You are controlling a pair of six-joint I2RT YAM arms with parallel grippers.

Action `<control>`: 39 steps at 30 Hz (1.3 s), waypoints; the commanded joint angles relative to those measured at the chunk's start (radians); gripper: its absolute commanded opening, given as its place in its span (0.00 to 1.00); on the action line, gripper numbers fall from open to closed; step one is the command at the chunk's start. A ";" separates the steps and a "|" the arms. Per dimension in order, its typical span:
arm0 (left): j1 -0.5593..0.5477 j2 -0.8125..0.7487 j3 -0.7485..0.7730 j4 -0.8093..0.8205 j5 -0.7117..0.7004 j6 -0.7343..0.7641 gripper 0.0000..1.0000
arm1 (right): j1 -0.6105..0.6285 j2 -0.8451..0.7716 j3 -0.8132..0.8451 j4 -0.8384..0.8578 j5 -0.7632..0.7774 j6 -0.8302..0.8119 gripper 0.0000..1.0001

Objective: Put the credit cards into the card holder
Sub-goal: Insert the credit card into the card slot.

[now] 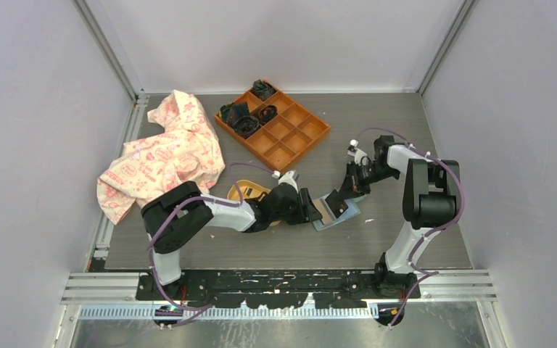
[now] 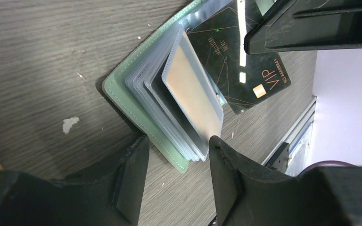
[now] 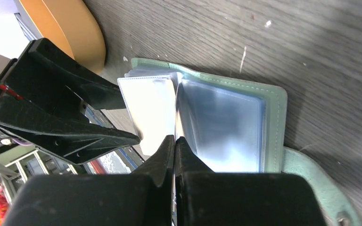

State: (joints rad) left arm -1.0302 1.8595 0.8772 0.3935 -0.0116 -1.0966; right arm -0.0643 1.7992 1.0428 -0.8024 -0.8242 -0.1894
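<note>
The sage-green card holder (image 2: 122,96) lies open on the table, its clear plastic sleeves fanned upward; it also shows in the top view (image 1: 342,216) and the right wrist view (image 3: 273,117). My right gripper (image 3: 174,143) is shut on a black card (image 2: 245,66) marked VIP, held tilted, with its far end among the sleeves. My left gripper (image 2: 176,165) is open, its fingers (image 2: 132,179) astride the holder's near corner without touching it. A pale sleeve (image 3: 148,113) stands up; it holds a tan card. In the top view both grippers, left (image 1: 309,206) and right (image 1: 336,201), meet over the holder.
An orange compartment tray (image 1: 301,134) with dark items stands at the back. A patterned cloth (image 1: 159,152) lies at the left. A yellow oval dish (image 1: 246,191) sits behind my left wrist and shows in the right wrist view (image 3: 75,33).
</note>
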 commanded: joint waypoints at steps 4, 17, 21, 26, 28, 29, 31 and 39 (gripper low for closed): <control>0.086 0.051 0.029 -0.020 0.007 0.040 0.51 | 0.044 0.020 0.068 -0.011 -0.009 -0.009 0.01; 0.130 -0.055 0.045 -0.107 0.037 0.159 0.51 | -0.031 -0.074 -0.007 0.175 -0.131 0.122 0.01; 0.130 -0.115 0.031 -0.133 0.036 0.222 0.50 | -0.077 -0.130 -0.108 0.284 -0.211 0.174 0.01; 0.130 -0.140 0.049 -0.139 0.070 0.251 0.44 | -0.078 -0.130 -0.171 0.453 -0.248 0.312 0.01; 0.128 -0.140 0.066 -0.143 0.087 0.251 0.40 | -0.078 -0.115 -0.177 0.471 -0.252 0.340 0.01; 0.128 -0.137 0.075 -0.143 0.097 0.250 0.40 | -0.078 -0.107 -0.178 0.473 -0.247 0.350 0.01; 0.127 -0.125 0.098 -0.149 0.120 0.246 0.39 | -0.078 -0.087 -0.174 0.470 -0.228 0.366 0.01; 0.118 -0.036 0.186 -0.210 0.142 0.244 0.38 | -0.078 -0.031 -0.146 0.408 -0.173 0.363 0.01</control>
State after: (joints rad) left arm -0.9089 1.7897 1.0142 0.2081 0.1093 -0.8745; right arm -0.1440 1.7641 0.8650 -0.3840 -1.0107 0.1616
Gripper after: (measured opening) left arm 0.378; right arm 0.039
